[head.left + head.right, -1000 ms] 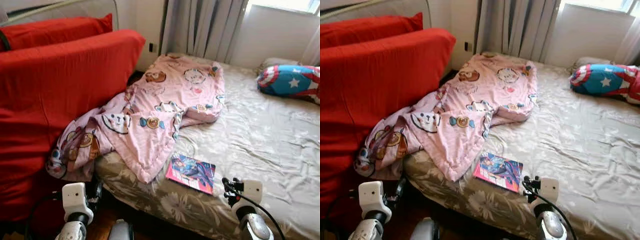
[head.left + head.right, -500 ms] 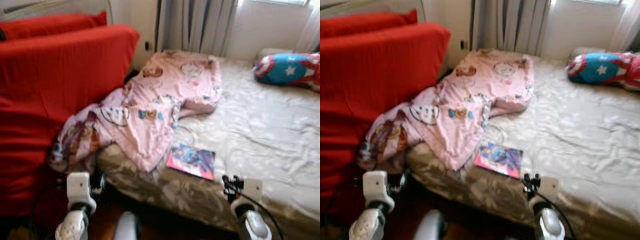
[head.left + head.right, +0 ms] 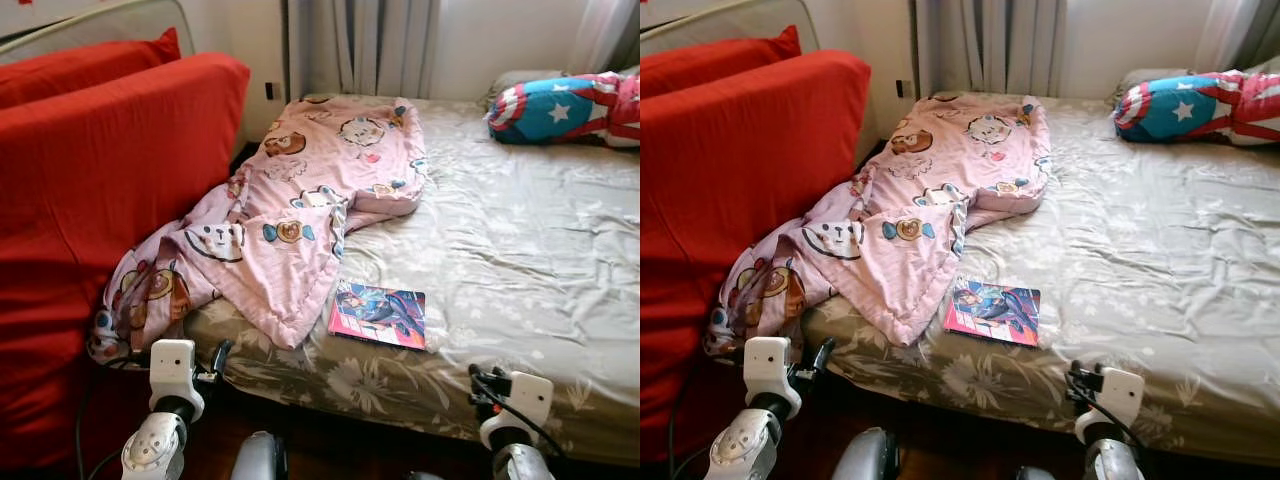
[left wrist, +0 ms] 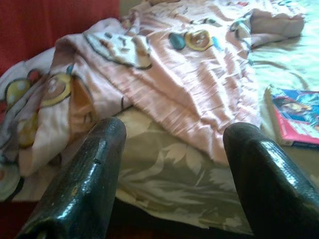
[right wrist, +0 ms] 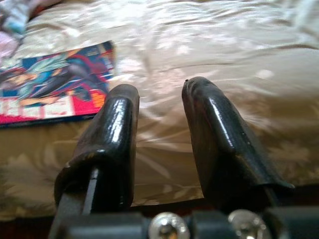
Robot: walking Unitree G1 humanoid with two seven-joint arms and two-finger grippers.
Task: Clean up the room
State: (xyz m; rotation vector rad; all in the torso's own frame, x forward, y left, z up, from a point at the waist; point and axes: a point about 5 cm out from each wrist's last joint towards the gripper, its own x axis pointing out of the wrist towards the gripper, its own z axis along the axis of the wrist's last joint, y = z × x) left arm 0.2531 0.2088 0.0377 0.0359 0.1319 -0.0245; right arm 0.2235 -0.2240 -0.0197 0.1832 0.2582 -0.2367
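Both arms are held low at the foot edge of the bed, carrying nothing, probably kept down and clear so the robot can step in closer. The left gripper has its fingers spread wide and points at the corner of the mattress. The right gripper has a narrower gap between its fingers, parted but pinching nothing, and aims across the sheet.

Just ahead of the right gripper and a little toward the left one lies a comic book, flat on the bed near its edge. It looks like the easiest thing to tidy first, since it is loose, light and nearest.

Directly ahead of the left gripper, a pink blanket printed with cartoon animals lies crumpled. Its near end spills over the side of the bed against a red cushion that stands propped beside the mattress, and its far end stretches up toward the wall. It likely needs straightening or folding.

Farthest off, beyond the right gripper, a star-patterned pillow rests at the head of the bed near the curtains.
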